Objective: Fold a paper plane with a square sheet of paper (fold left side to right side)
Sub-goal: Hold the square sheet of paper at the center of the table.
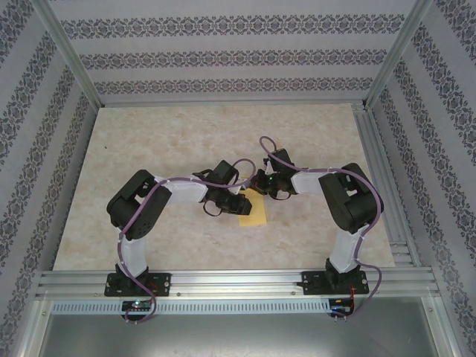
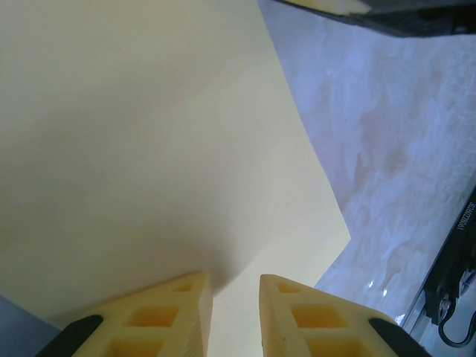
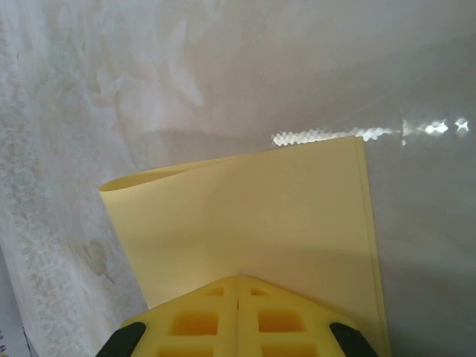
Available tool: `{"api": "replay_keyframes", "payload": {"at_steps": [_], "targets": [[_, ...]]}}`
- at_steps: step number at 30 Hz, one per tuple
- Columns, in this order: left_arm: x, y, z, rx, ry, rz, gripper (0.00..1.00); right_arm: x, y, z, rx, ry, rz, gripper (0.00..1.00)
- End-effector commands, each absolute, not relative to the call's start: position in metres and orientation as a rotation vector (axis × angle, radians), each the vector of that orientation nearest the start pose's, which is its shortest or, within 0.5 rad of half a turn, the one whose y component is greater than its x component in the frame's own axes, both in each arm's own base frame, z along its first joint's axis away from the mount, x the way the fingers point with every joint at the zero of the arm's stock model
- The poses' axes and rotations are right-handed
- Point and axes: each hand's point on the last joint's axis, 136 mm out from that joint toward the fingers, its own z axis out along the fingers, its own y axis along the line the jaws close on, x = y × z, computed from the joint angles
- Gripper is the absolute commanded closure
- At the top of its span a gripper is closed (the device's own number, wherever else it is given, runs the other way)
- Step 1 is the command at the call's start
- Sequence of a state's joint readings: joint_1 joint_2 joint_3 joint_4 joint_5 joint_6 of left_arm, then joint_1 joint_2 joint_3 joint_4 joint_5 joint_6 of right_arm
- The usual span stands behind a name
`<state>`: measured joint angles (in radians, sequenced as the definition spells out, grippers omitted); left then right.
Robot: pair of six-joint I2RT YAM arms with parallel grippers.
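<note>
Hands low over paper (image 3: 253,216): left hand (image 2: 234,286) slightly spread, right hand (image 3: 238,281) pressed together.

My left arm (image 1: 137,208) rises from its base, bends at the elbow and reaches in from the left of the square sheet of paper (image 1: 254,217). My left gripper (image 2: 234,286) is low over the sheet's left edge, its fingers a narrow gap apart. My right arm (image 1: 349,201) mirrors it from the sheet's right. My right gripper (image 3: 238,281) has its fingertips pressed together at the sheet's edge.
</note>
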<state>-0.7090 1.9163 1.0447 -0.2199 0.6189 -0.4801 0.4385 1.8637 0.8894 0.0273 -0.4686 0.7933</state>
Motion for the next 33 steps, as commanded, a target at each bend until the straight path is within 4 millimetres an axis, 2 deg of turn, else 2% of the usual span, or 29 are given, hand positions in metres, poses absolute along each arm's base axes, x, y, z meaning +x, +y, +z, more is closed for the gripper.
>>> {"api": "replay_keyframes", "payload": {"at_steps": [1,3,7,10,14,18,21,24,27,33], "targets": [[0.228,-0.329,-0.002,0.532,2.927,-1.09,0.74,0.332,0.228,-0.007,0.367,2.777,0.916,0.95],[0.227,-0.327,-0.005,0.527,2.933,-1.076,0.74,0.335,0.229,0.002,0.363,2.754,0.938,0.94],[0.228,-0.327,-0.007,0.52,2.936,-1.068,0.74,0.342,0.226,0.035,0.359,2.678,0.983,0.91],[0.229,-0.328,-0.006,0.523,2.929,-1.07,0.74,0.342,0.212,0.053,0.354,2.653,0.941,0.86],[0.23,-0.331,-0.005,0.525,2.926,-1.073,0.74,0.331,0.189,0.069,0.366,2.634,0.903,0.85],[0.231,-0.336,-0.002,0.54,2.917,-1.077,0.74,0.304,0.186,0.079,0.342,2.639,0.933,0.91],[0.232,-0.338,0.0,0.55,2.914,-1.073,0.74,0.278,0.189,0.076,0.337,2.665,0.944,0.97],[0.231,-0.34,0.0,0.559,2.913,-1.07,0.74,0.258,0.194,0.071,0.351,2.68,0.962,0.98],[0.23,-0.34,-0.001,0.563,2.921,-1.064,0.74,0.244,0.201,0.063,0.351,2.701,0.975,0.98],[0.231,-0.341,0.0,0.569,2.92,-1.056,0.74,0.229,0.217,0.037,0.328,2.773,0.975,0.98]]}}
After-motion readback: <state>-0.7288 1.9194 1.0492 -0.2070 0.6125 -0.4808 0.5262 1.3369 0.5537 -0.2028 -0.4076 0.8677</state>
